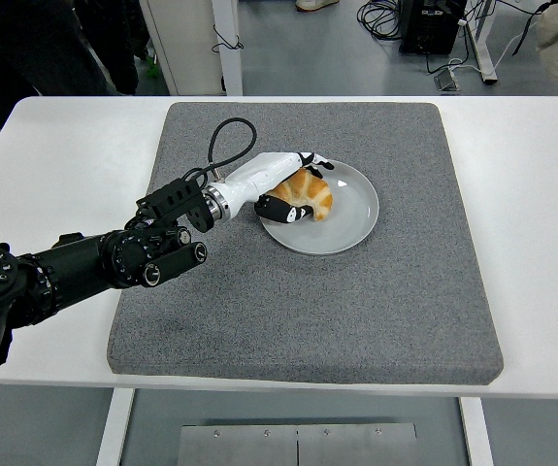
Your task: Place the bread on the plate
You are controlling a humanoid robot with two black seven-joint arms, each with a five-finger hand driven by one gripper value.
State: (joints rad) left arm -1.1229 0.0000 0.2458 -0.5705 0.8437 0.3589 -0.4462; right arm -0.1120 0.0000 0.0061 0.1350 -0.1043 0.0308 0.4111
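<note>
The bread, a golden croissant, lies on the left part of the round grey plate, which sits on the grey mat. My left hand, white with black fingertips, reaches in from the left over the plate's left rim. Its fingers arch along the far side of the bread and its thumb lies at the near side, both loosened from the bread. The hand looks open. The right arm is out of view.
The grey mat covers the middle of the white table. A black cable loops above my left wrist. A person in dark clothes stands at the top left. Cables and furniture legs lie on the floor behind the table.
</note>
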